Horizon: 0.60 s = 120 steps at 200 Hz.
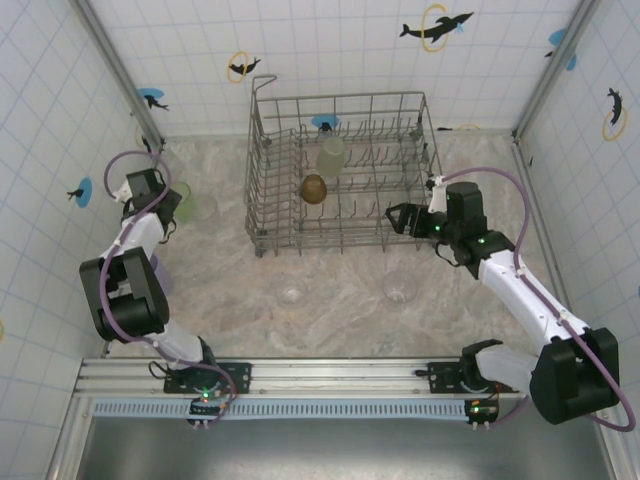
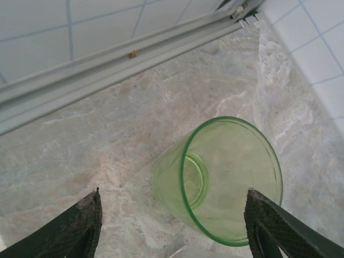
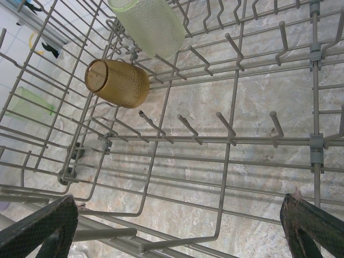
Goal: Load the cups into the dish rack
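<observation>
A pale green cup (image 2: 231, 180) stands upright on the marble table beside the left wall, its mouth facing the left wrist camera. My left gripper (image 2: 173, 215) is open around it: the right finger (image 2: 269, 226) is close to the rim, the left finger (image 2: 75, 226) well clear. From above, this cup (image 1: 192, 205) sits by the left gripper (image 1: 170, 208). The dish rack (image 1: 262, 170) holds a pale ribbed cup (image 1: 330, 157) and an amber cup (image 1: 314, 188), both upside down. My right gripper (image 1: 395, 218) hangs open over the rack's front right corner, holding nothing.
Two clear cups (image 1: 291, 291) (image 1: 400, 287) stand on the table in front of the rack. A metal rail (image 2: 107, 64) runs along the wall base behind the green cup. Rows of tines (image 3: 226, 126) stand below the right gripper (image 3: 180, 226).
</observation>
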Motion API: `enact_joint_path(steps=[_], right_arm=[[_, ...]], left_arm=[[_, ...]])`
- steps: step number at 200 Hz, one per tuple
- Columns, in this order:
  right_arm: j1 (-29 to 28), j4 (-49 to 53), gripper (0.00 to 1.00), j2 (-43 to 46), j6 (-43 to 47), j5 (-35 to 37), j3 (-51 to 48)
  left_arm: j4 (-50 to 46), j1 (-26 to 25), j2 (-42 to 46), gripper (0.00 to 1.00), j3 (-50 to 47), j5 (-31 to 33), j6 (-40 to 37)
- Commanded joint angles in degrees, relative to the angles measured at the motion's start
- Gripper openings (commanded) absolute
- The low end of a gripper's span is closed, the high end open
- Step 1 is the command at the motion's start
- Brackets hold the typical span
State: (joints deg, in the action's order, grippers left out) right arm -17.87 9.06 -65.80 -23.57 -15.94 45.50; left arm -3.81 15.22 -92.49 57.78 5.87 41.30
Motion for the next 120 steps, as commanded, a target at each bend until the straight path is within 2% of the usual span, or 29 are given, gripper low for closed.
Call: enact_joint_path(steps=[1,35,65,120], right_arm=[[0.3,-0.2,1.00,1.4,-0.3,-0.1,-0.1],[0.4,0.2,1.00,2.1,-0.5,0.5,-0.6],[0.4,0.3,1.00,2.2,-0.6,0.5,-0.8],[0.4,0.9,1.00,1.8,-0.5,0.9,-0.1]], left_arm=[[3.9,1.6,-2.1,0.69,-1.4,-5.7,2.0],[7.1,2.7,-3.5,0.65,-2.9,-8.8,2.8],[8.4,3.0,-4.4,0.54,-2.7,-9.7,2.8],[9.0,3.7,-6.4,0.51,-2.3,-9.6,2.2]])
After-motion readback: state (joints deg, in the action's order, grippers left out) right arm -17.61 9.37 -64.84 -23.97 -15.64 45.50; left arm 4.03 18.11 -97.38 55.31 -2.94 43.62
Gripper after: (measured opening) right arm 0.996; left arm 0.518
